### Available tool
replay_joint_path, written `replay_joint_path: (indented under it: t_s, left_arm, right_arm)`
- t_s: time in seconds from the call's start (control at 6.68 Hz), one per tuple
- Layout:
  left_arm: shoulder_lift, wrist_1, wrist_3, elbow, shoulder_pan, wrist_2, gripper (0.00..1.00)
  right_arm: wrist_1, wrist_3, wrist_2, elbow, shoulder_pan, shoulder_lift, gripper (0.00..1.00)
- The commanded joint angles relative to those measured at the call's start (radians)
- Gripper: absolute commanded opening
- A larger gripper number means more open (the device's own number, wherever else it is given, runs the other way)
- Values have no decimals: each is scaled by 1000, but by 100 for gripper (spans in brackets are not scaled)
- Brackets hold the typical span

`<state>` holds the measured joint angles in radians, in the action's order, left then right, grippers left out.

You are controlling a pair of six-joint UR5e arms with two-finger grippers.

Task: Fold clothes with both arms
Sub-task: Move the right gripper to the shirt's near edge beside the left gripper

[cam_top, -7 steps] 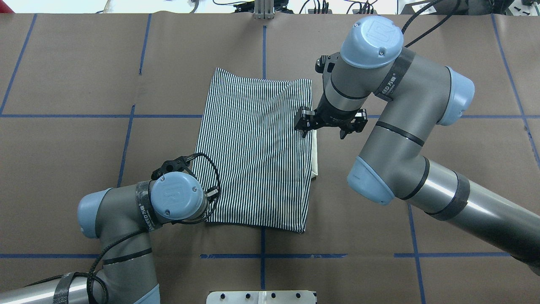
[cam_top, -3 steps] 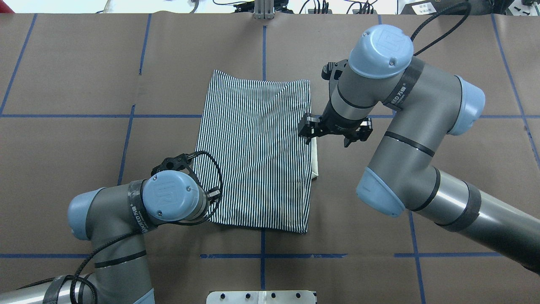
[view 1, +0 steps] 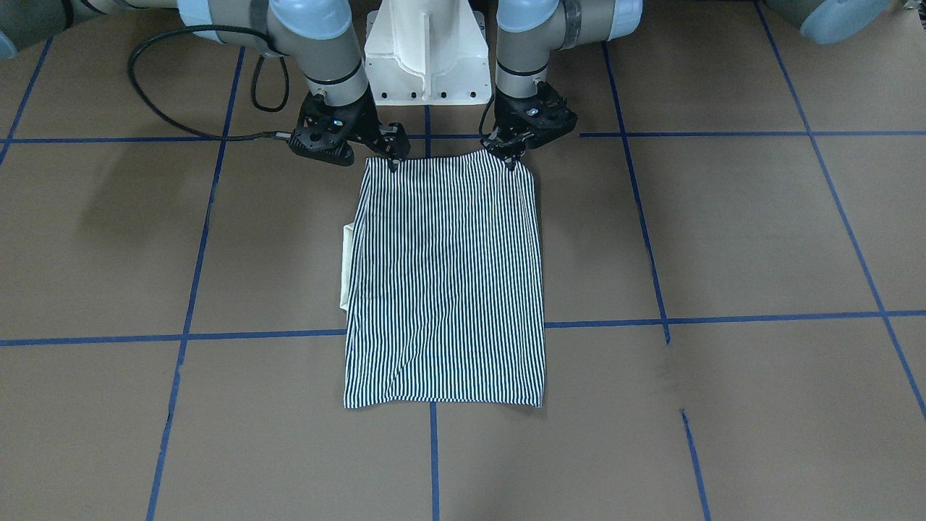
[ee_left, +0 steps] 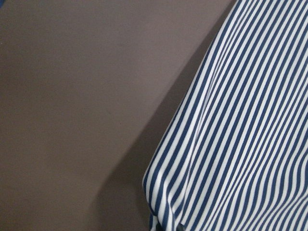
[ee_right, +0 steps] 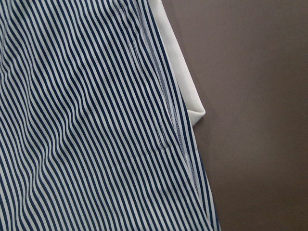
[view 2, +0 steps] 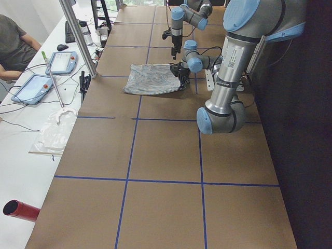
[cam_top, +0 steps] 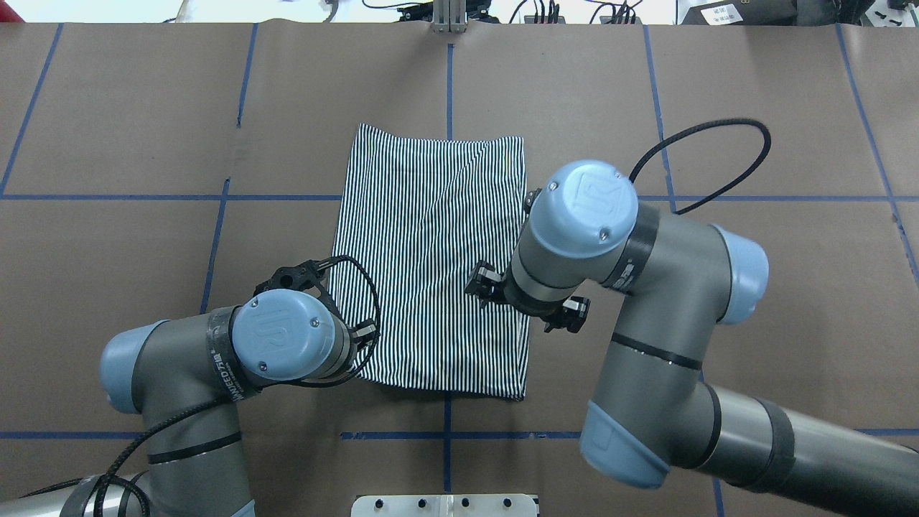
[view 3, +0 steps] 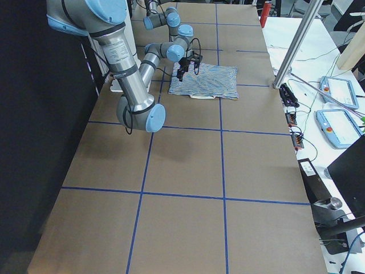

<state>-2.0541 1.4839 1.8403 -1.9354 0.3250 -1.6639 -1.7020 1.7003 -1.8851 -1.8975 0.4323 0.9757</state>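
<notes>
Shirt [view 1: 445, 282] edge beneath both jaws

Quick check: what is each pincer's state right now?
Left pincer: closed on a near corner of the striped shirt.
Right pincer: open, holding nothing.

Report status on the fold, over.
Left hand looks pinched on near corner of striped navy-and-white polo shirt. Right hand open at other near corner. Shirt folded flat, white collar poking out. No obstruction visible.
</notes>
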Motion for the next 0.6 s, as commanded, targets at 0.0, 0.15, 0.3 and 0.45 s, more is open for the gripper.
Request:
replay_joint_path:
  t_s: [0.0, 0.15, 0.3, 0.45]
  left_arm:
    - [0, -2, -16, -8, 0, 0, 0]
    - [2, -1, -16, -8, 0, 0, 0]
    - [3, -1, -16, -8, 0, 0, 0]
    - [0, -1, -16, -10, 0, 0, 0]
  right_arm:
    - [140, 354, 116, 93, -79, -9, 100]
    - [197, 442, 127, 173, -81, -29, 100]
    - [191, 452, 133, 234, -90, -55, 100]
    - [186, 456, 145, 241, -105, -46, 100]
